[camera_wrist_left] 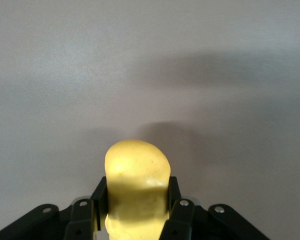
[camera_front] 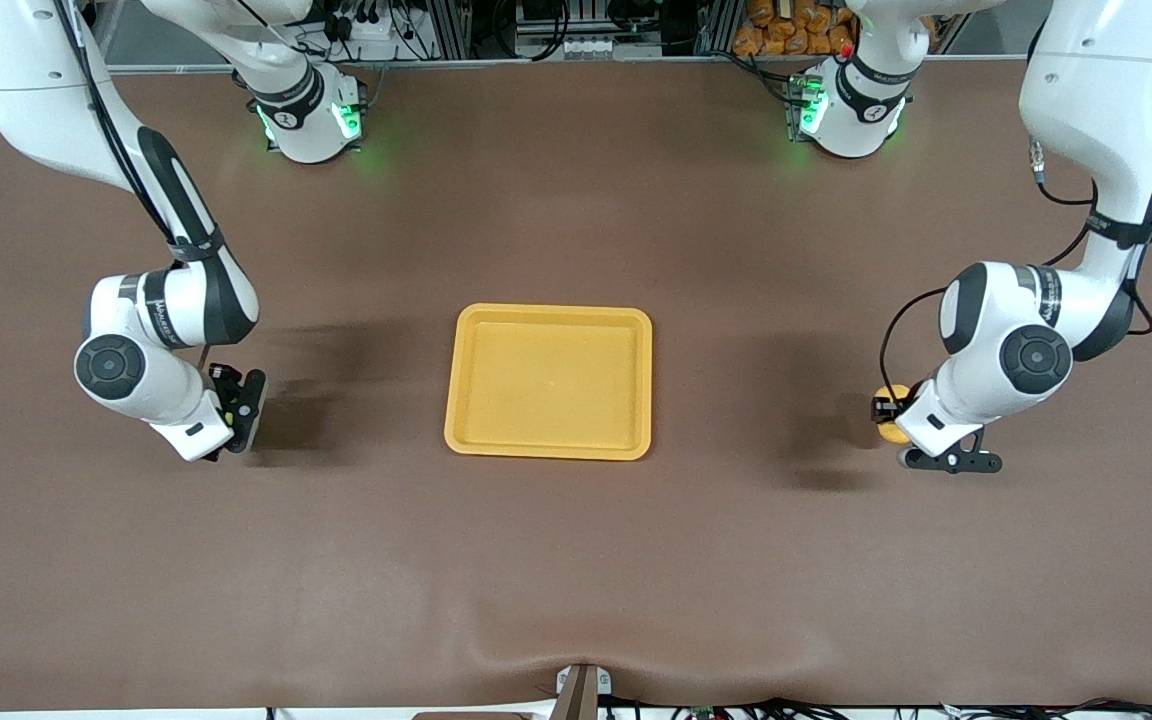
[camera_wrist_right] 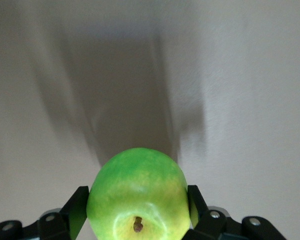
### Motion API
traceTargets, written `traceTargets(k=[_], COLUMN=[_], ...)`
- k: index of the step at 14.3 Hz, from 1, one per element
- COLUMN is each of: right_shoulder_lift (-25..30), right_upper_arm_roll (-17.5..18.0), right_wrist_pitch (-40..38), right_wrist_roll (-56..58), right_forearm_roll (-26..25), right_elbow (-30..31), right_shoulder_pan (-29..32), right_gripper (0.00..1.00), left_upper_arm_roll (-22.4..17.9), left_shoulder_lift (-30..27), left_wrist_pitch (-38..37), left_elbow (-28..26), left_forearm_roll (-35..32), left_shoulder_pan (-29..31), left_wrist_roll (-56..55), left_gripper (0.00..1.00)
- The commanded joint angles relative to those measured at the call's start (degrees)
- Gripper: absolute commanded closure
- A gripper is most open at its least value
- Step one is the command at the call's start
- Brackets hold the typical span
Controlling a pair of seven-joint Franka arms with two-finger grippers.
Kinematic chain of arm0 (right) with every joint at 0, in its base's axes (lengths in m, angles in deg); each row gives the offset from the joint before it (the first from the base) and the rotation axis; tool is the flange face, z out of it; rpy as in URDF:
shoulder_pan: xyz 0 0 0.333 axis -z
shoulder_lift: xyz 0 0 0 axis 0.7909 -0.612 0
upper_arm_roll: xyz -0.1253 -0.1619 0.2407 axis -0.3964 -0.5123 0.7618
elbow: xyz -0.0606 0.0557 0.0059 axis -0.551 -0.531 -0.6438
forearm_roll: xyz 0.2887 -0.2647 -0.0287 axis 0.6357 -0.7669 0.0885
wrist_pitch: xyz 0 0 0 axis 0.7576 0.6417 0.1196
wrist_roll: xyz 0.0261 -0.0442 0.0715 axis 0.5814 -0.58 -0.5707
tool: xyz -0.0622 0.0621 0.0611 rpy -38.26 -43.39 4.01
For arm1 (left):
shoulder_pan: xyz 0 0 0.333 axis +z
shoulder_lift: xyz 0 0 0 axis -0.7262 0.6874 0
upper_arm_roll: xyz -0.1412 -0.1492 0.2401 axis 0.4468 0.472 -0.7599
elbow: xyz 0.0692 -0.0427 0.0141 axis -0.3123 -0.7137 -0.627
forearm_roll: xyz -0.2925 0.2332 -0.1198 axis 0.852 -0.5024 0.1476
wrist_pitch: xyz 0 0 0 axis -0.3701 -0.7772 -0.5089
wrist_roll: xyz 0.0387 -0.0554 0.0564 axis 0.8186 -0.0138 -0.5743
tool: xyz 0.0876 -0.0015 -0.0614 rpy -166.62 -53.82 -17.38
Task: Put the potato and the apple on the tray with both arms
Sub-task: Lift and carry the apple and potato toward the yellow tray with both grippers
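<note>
From across the table, the yellow-orange tray [camera_front: 548,381] lies flat in the middle of the brown table [camera_front: 576,560], with nothing on it. The left gripper [camera_front: 888,412] is low at the left arm's end of the table, well apart from the tray, and a bit of the yellow potato [camera_front: 893,432] peeks out from under the wrist, caught between its fingers. The right gripper [camera_front: 232,405] is low at the right arm's end, about as far from the tray on its own side. From here its hand hides nearly all of what it holds; only a speck of green shows between the black parts. Each arm throws a dark shadow on the table toward the tray.

In the left wrist view, the left gripper [camera_wrist_left: 136,210] is clamped on the potato [camera_wrist_left: 136,180]. One black finger presses each side of it, and the lumpy rounded end sticks out past the fingertips [camera_wrist_left: 100,195]. Bare table surface lies past it, with the potato's shadow close by.

In the right wrist view, the right gripper [camera_wrist_right: 138,205] is closed around the apple [camera_wrist_right: 137,192], a finger tight against each flank. The apple is green, shading to yellow near the dark stem dimple, which faces the camera. A broad shadow falls on the table just past the fruit.
</note>
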Motion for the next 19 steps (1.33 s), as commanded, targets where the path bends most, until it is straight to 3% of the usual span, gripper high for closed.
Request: traceTargets(k=[1, 6, 9, 11, 13, 19], right_shoulder_lift=[3.37, 4.51, 5.83, 5.75, 5.66, 5.39], right_upper_arm_roll=[3.47, 5.41, 5.33, 5.41, 5.06, 5.24], right_wrist_pitch=[-2.62, -12.91, -17.03, -22.73, -26.96, -28.03], right_wrist_roll=[1.54, 3.64, 7.07, 7.96, 8.22, 7.35], right_forearm_roll=[-0.62, 3.58, 8.77, 9.22, 14.11, 17.83], right_elbow=[-0.58, -8.14, -11.74, -16.21, -19.65, -22.74], right_shoulder_pan=[0.33, 0.42, 0.59, 0.77, 0.95, -1.16], right_gripper=[1.00, 1.00, 1.00, 1.00, 1.00, 1.00], left_upper_arm_roll=[1.18, 3.11, 6.44, 9.08, 11.53, 13.22], left_shoulder_lift=[-2.87, -3.84, -3.93, -3.84, -3.75, -2.00], left_wrist_pitch=[-2.91, -4.15, -4.42, -4.42, -4.42, -4.42], left_elbow=[-0.94, -1.03, -0.86, -0.86, -0.86, 1.33], left_forearm_roll=[-1.04, -1.04, -0.95, -0.95, -0.95, -0.95], left_shoulder_pan=[-0.06, -0.06, -0.06, -0.06, -0.06, -4.88], left_wrist_roll=[-0.71, -2.64, -7.37, -12.11, -15.28, -23.63], left_gripper=[0.94, 0.94, 0.94, 0.94, 0.94, 0.96])
